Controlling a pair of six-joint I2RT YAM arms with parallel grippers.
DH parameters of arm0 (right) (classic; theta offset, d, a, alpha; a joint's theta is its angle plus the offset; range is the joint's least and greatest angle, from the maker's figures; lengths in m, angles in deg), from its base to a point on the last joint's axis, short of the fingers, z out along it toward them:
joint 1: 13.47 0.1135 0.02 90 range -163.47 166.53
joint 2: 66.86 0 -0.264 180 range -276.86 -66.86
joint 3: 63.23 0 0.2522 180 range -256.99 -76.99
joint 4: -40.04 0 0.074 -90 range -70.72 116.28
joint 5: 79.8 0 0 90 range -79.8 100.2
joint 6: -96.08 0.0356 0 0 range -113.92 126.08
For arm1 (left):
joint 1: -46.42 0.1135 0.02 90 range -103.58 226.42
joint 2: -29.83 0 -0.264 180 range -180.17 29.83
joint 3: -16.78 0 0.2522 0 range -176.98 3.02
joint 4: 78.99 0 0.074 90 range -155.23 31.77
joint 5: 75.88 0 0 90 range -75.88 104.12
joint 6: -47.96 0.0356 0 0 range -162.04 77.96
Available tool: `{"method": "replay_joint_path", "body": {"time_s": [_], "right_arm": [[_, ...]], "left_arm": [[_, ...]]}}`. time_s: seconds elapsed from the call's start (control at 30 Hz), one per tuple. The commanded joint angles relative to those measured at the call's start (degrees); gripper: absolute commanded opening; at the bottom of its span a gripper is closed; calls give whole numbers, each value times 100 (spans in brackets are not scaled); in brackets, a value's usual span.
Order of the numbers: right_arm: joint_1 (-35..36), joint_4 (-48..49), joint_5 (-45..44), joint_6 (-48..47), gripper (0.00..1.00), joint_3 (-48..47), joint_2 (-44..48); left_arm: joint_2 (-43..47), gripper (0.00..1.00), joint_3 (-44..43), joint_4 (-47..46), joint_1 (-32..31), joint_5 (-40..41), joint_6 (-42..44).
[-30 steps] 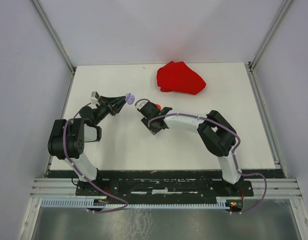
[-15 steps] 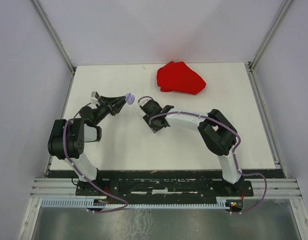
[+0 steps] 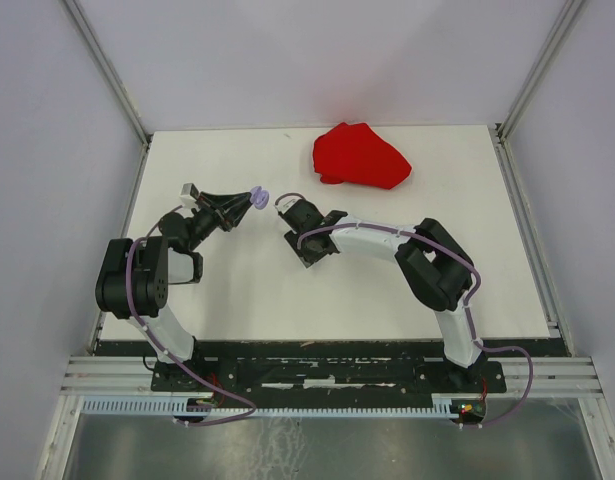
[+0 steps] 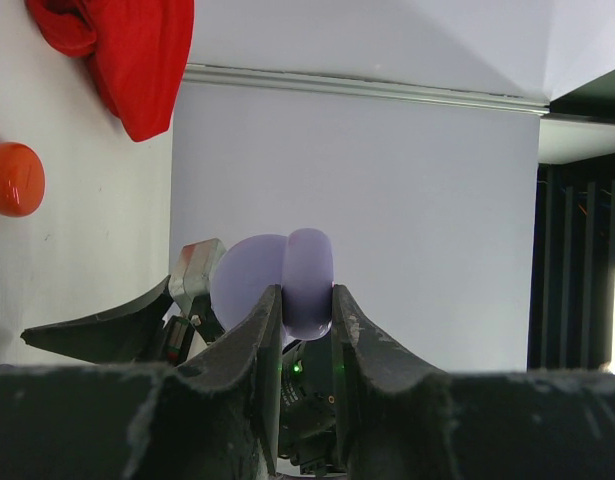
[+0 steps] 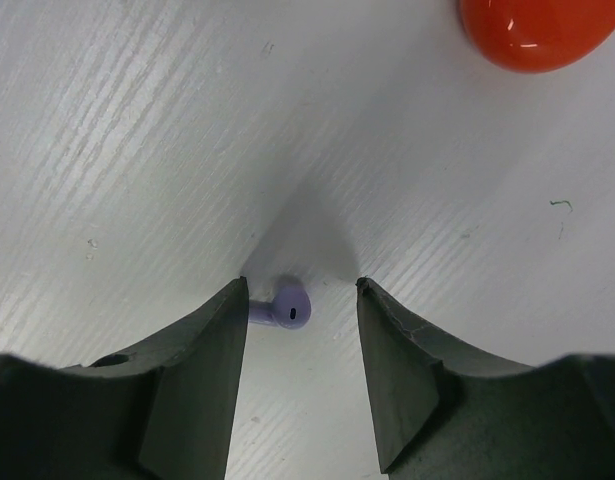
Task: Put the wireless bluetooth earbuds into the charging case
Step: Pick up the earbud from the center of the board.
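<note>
My left gripper (image 3: 251, 200) is shut on a lilac charging case (image 4: 308, 278), held above the table with its lid (image 4: 249, 283) swung open; the case also shows in the top view (image 3: 260, 196). My right gripper (image 5: 302, 288) points down at the table just right of it, jaws open. A lilac earbud (image 5: 288, 308) lies on the table between the fingers, its stem running behind the left finger (image 5: 202, 350). From above, the right gripper (image 3: 287, 207) hides the earbud.
An orange round case (image 5: 539, 28) lies on the table close beyond the right gripper and shows in the left wrist view too (image 4: 12, 178). A crumpled red cloth (image 3: 359, 155) sits at the back of the white table (image 3: 237, 290).
The right gripper has stayed low over the table, now covering the orange case in the top view. The left arm has stayed still.
</note>
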Motion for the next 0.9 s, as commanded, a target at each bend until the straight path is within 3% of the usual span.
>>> {"method": "replay_joint_path", "body": {"time_s": [0.0,0.87], "right_arm": [[1,-173,120,-11,56,39,164],[1,-273,-25,132,56,383,501]], "left_arm": [[62,3,17,-393,39,-92,-173],[67,3,-22,-332,30,-75,-143]]}}
